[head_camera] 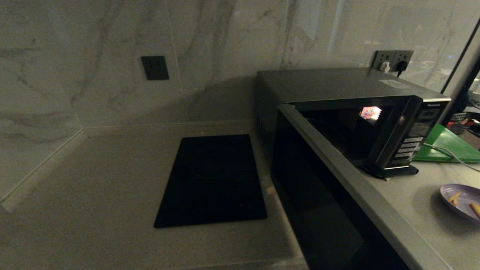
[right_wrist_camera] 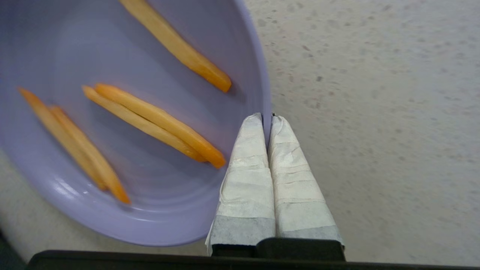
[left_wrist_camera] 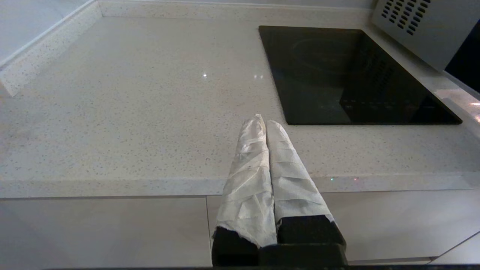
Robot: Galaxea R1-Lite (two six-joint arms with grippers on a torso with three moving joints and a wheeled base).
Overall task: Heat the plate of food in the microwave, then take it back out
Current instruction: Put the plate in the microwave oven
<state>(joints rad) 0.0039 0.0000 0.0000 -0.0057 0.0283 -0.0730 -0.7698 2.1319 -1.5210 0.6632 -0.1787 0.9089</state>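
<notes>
The light-purple plate of food [head_camera: 465, 202] shows at the far right of the head view, on or just above the counter in front of the microwave [head_camera: 337, 86]. Several orange-tan sticks [right_wrist_camera: 157, 123] lie in it. My right gripper [right_wrist_camera: 267, 117] is shut on the plate's [right_wrist_camera: 112, 48] rim, one finger inside the rim and one outside; the head view does not show this gripper. The microwave's dark glass door [head_camera: 318, 187] stands swung open toward me, and its cavity is dark. My left gripper [left_wrist_camera: 264, 120] is shut and empty, over the counter's front edge near the black slab [left_wrist_camera: 348, 75].
The flat black slab [head_camera: 213, 180] lies on the counter left of the microwave. A green board [head_camera: 450, 144] with a white cable [head_camera: 450, 153] across it lies to the right of the keypad. Wall sockets [head_camera: 392, 60] sit behind the oven.
</notes>
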